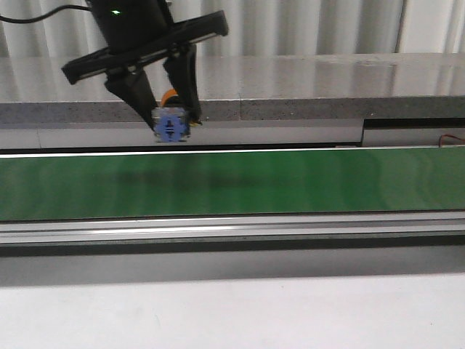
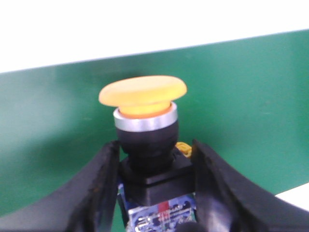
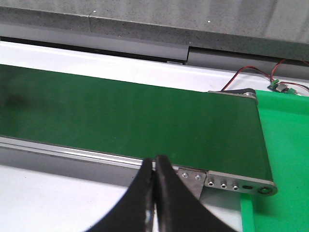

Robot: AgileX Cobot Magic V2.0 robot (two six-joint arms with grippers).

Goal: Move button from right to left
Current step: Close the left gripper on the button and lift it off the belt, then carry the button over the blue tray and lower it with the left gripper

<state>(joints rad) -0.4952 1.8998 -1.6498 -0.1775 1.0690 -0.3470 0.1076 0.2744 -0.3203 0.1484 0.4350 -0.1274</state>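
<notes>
The button (image 1: 172,126) hangs in my left gripper (image 1: 173,120), held above the far edge of the green conveyor belt (image 1: 290,182) at the left. In the left wrist view my left gripper (image 2: 155,183) is shut on the button (image 2: 145,121): the black fingers clamp its dark body and blue block, the yellow mushroom cap pointing away over the belt. My right gripper (image 3: 154,166) is shut and empty, over the near rail of the belt near its right end. It does not show in the front view.
The belt (image 3: 120,116) runs across the table with metal side rails (image 1: 232,229). A grey stone ledge (image 1: 305,87) lies behind it. A green mat (image 3: 285,159) and a small wired circuit board (image 3: 280,87) lie past the belt's right end.
</notes>
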